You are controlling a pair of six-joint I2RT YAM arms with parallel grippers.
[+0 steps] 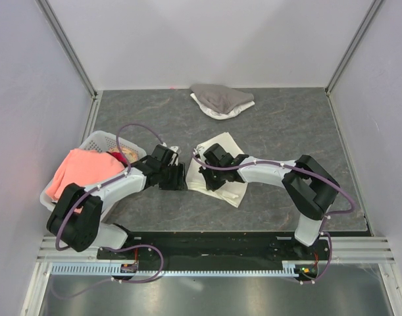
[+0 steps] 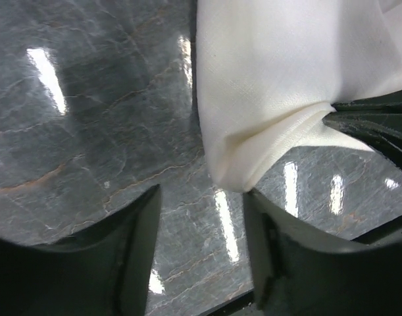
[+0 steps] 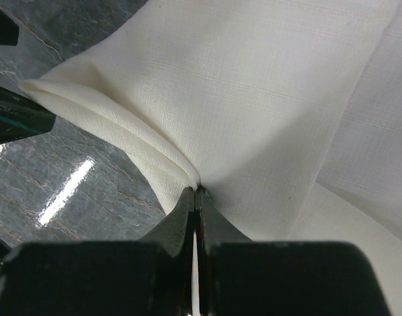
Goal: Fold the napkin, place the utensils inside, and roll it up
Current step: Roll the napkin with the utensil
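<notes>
The fold looks to be the step in hand: the napkin (image 1: pixel 222 142) lies near the middle of the counter (image 1: pixel 286 125), rumpled and partly doubled over, and no utensils can be made out in any view. The right end effector (image 3: pixel 195 192) is closed tight on a doubled ridge of the cloth near its left corner, the layers bunching into a soft pleat just at the fingertips. The left end effector (image 2: pixel 202 194) stands parted to a middling gap with nothing between its fingers, low over bare counter and just left of that same corner, which hangs free beside it. Both arms reach inward from their bases with forearms low and wrists pitched down, meeting almost tip to tip at the napkin's left side. The next move probably calls for the right arm to carry its pinched edge across and lay it flat, while the left either pins the cloth or takes a fresh corner to keep the fold square.
</notes>
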